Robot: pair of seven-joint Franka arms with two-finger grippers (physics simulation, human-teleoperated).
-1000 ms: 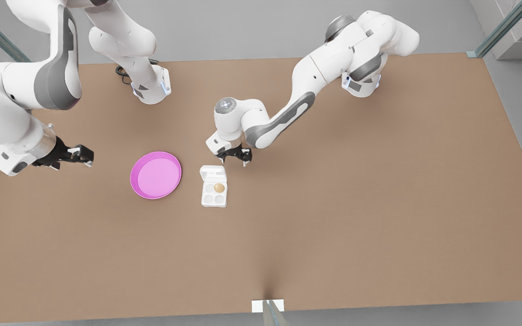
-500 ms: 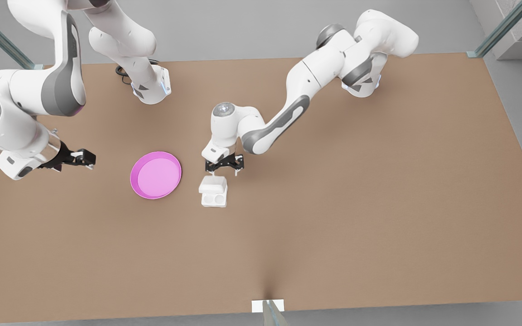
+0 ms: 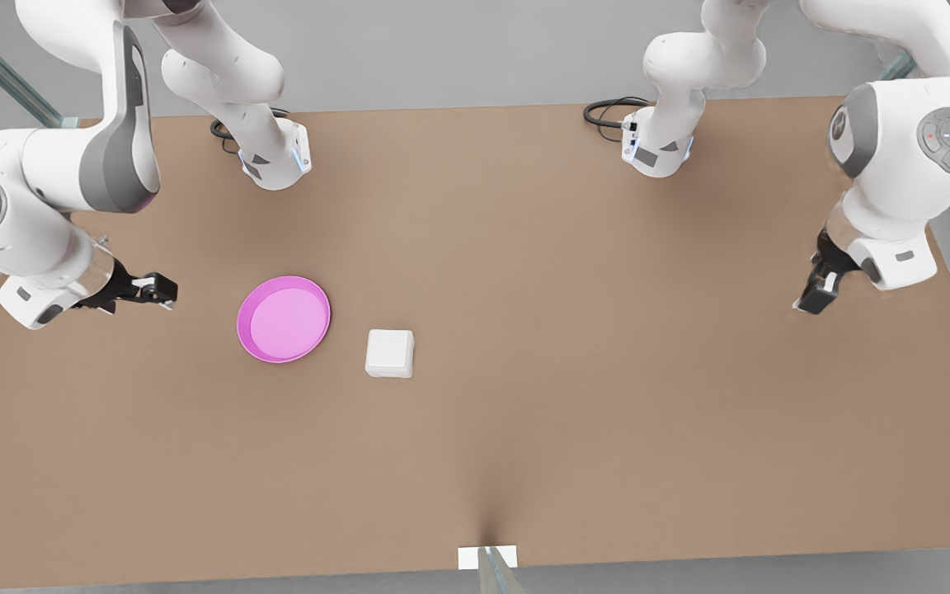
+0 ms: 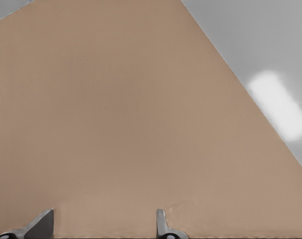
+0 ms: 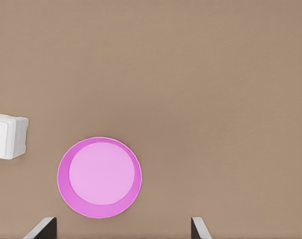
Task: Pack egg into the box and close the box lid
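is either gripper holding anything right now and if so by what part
Nothing is held. The right gripper hangs open near the pink plate; the left gripper is open over bare table, far from the closed box.

Evenly and softly lit from above, bright without harsh contrast. Faint, diffuse shadows on the worktop [image 3: 524, 429], darkest by the arm bases and in a small streak at the near edge. A pale glare patch on the grey floor [image 4: 282, 104] in the left wrist view. Crisp throughout, no blur, no visible edge distortion.
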